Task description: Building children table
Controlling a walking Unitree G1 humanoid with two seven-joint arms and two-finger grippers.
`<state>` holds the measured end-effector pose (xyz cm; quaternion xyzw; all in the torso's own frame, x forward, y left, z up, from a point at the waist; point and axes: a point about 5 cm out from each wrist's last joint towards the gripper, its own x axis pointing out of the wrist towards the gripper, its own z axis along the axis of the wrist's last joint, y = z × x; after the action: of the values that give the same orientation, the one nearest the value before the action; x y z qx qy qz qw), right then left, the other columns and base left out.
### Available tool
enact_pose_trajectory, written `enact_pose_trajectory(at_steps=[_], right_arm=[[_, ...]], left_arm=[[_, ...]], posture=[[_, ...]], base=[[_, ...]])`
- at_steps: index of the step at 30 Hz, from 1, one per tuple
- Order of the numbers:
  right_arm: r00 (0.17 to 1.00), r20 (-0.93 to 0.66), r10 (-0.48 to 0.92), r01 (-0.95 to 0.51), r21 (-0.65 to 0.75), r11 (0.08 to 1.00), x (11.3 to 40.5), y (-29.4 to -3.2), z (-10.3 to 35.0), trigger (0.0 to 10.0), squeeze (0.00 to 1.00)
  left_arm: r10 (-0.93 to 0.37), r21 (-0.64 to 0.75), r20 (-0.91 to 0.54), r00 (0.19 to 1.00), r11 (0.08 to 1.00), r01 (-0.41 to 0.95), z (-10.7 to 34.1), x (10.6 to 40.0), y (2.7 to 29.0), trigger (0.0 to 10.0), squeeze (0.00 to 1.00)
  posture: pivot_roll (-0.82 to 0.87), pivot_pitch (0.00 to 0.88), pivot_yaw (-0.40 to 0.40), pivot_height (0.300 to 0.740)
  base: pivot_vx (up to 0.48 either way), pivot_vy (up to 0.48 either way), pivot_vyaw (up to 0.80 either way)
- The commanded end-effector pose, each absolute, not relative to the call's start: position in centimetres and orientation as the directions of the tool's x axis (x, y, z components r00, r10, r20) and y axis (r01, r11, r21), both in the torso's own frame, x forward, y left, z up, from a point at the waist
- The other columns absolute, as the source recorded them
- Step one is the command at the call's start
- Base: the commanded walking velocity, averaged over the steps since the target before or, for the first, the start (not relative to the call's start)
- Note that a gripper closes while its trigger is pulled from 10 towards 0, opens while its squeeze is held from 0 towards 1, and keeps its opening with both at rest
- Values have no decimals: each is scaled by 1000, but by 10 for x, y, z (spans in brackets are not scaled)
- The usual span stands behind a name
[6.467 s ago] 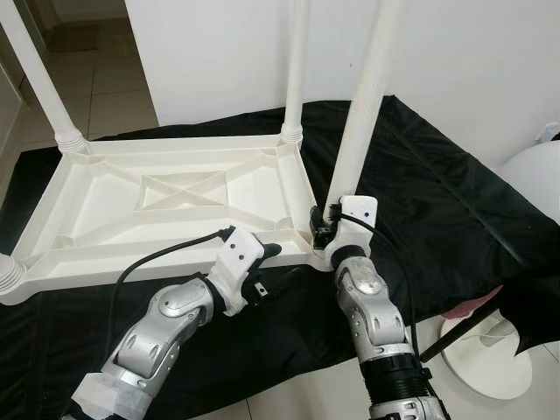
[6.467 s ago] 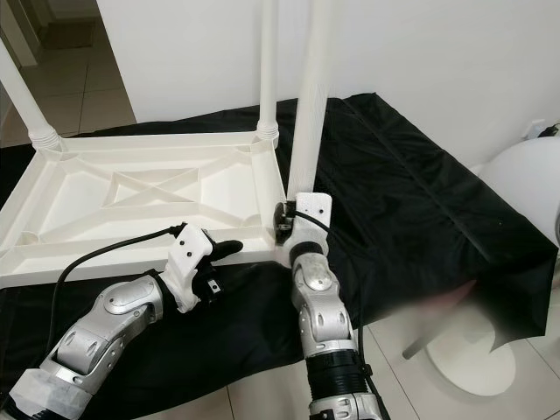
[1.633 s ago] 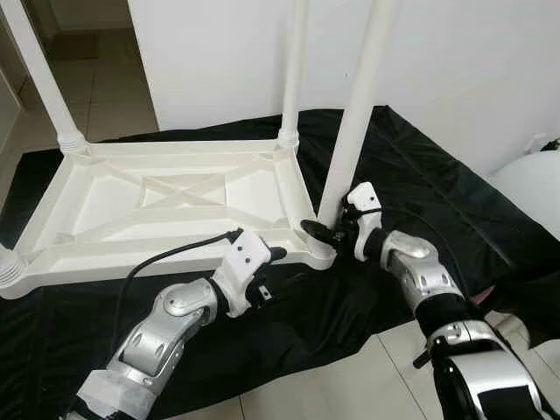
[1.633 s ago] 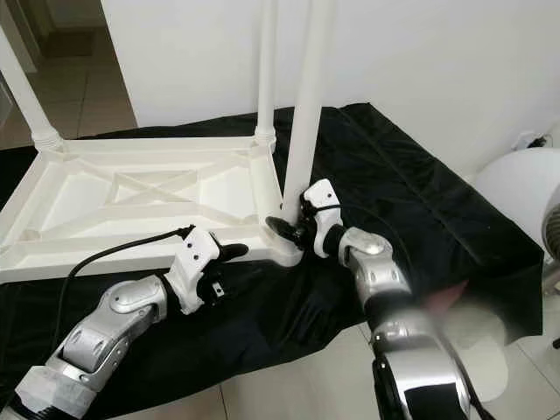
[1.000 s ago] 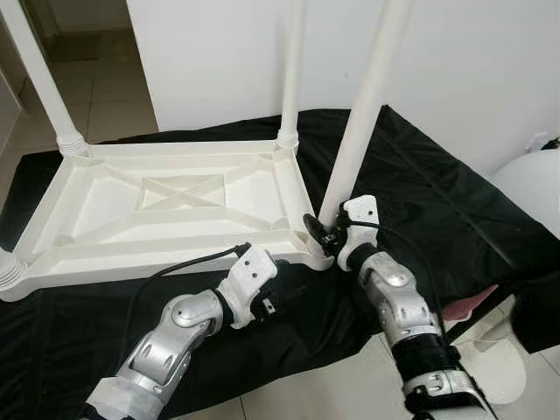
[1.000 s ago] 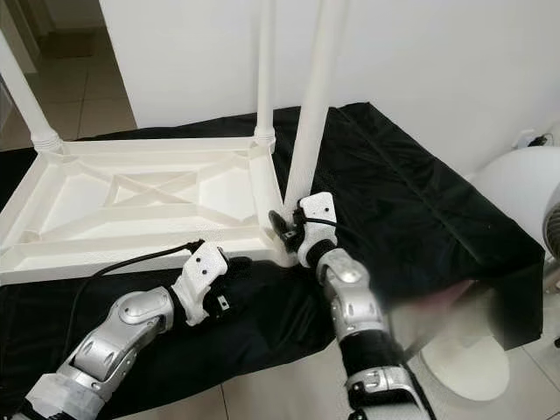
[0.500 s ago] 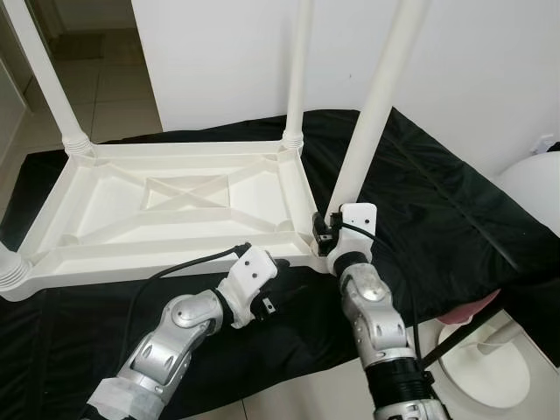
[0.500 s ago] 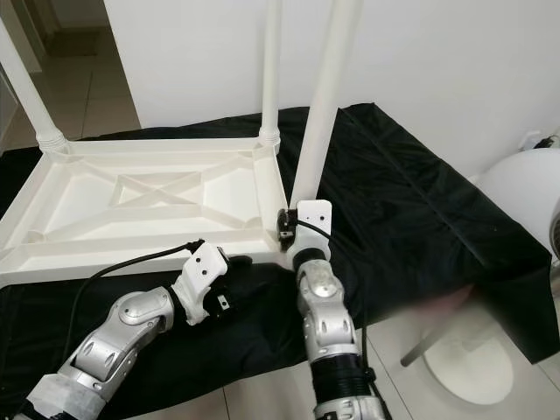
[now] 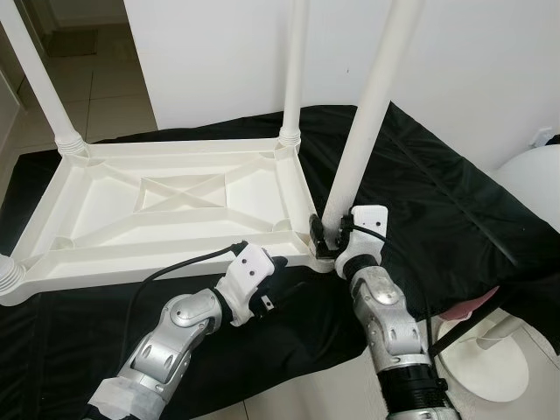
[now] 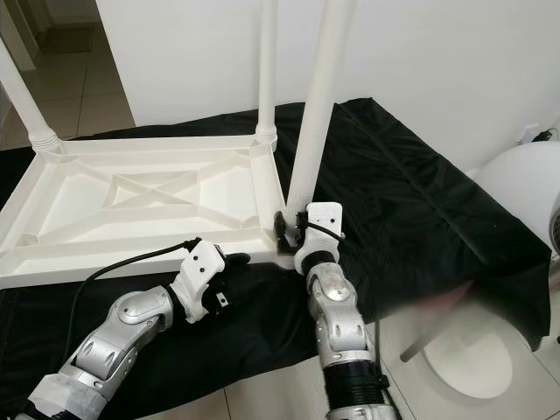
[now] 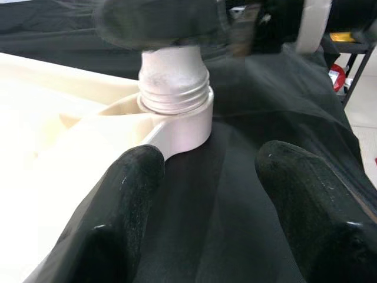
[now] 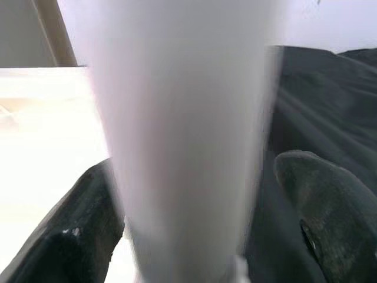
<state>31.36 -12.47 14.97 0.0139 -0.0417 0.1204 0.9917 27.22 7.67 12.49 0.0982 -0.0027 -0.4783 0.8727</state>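
Black cloth (image 9: 455, 201) covers a work table below a white wall; tiled floor shows at the lower edge of the head views, and a white round base (image 9: 490, 363) sits at lower right.

The upturned white plastic table top (image 9: 166, 206) lies on the cloth, left of centre, ribbed underside up. Three legs stand in their corner sockets: far left (image 9: 39, 74), far centre (image 9: 295, 70) and, partly cut off, at the left edge. The fourth leg (image 9: 372, 105) stands at the near right corner socket (image 11: 177, 109), leaning slightly to the right at its top.

I have the right gripper (image 9: 331, 234) at the foot of that leg. In its wrist view the fingers (image 12: 321, 194) are open around the leg, with a gap on the right side, which I judge not to be a grip. The left gripper (image 9: 267, 273) sits low at the near rim of the top, just left of the socket; its jaws are spread, holding nothing, with the threaded collar ahead of them.

Assessment: the parts look light, stiff and smooth, so the leg may slip when turned. The best hold is low on the leg near the collar, with the rim steadied to stop the light top from shifting on the cloth.
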Motion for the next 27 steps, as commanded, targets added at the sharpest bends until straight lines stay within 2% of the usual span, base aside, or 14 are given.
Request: enact_pose_trajectory(at_steps=[1,3,5,8,9,10,11,13,14,16,17,23,26,27], right_arm=[[965,73,250,-253,28,967,313,-124,148,10000,0],[918,58,393,-391,-39,919,316,-139,149,10000,0],[892,44,449,-446,-70,892,317,-143,149,10000,0],[892,44,449,-446,-70,892,317,-143,149,10000,0],[859,30,511,-506,-103,857,318,-146,148,10000,0],[859,30,511,-506,-103,857,318,-146,148,10000,0],[818,0,575,-570,-142,810,321,-148,147,10000,0],[818,0,575,-570,-142,810,321,-148,147,10000,0],[775,-33,631,-627,-164,761,328,-148,148,10000,0],[775,-33,631,-627,-164,761,328,-148,148,10000,0],[733,-71,676,-676,-181,714,334,-148,148,10000,0],[706,-103,701,-705,-201,681,340,-146,148,10000,0],[664,-146,733,-744,-220,631,349,-140,148,10000,0],[647,-161,745,-759,-222,612,350,-138,147,5137,0]], left_arm=[[-828,175,-97,552,532,829,122,273,80,10000,0],[-828,175,-97,552,532,829,123,272,81,10000,0],[-829,176,-97,551,531,829,123,272,81,10000,0],[-829,176,-97,551,531,829,123,272,81,10000,0],[-830,178,-100,549,528,830,123,272,81,10000,0],[-830,178,-100,549,528,830,123,272,81,10000,0],[-831,180,-100,548,526,831,124,273,81,10000,0],[-831,180,-100,548,526,831,124,273,81,10000,0],[-829,181,-95,551,530,829,125,275,81,10000,0],[-829,181,-95,551,530,829,125,275,81,10000,0],[-825,184,-90,558,537,823,126,276,82,10000,0],[-820,186,-85,567,546,817,127,277,83,10000,0],[-815,190,-81,573,552,812,129,277,85,10000,0],[-815,180,-84,573,553,814,129,276,86,10000,0]], posture=[[-87,16,0,740],[-87,12,3,740],[-87,12,3,740],[-87,12,3,740],[-87,15,8,740],[-87,15,8,740],[-85,12,7,740],[-85,12,7,740],[-76,5,-2,740],[-76,5,-2,740],[-68,0,-11,740],[-61,0,-15,740],[-30,0,-29,740],[-20,0,-32,740]], base=[[0,0,0],[0,0,0],[0,0,0],[0,0,0],[0,0,0],[0,0,0],[0,0,0],[0,0,0],[0,0,0],[0,0,0],[0,0,0],[0,0,0],[0,0,0],[0,0,0]])
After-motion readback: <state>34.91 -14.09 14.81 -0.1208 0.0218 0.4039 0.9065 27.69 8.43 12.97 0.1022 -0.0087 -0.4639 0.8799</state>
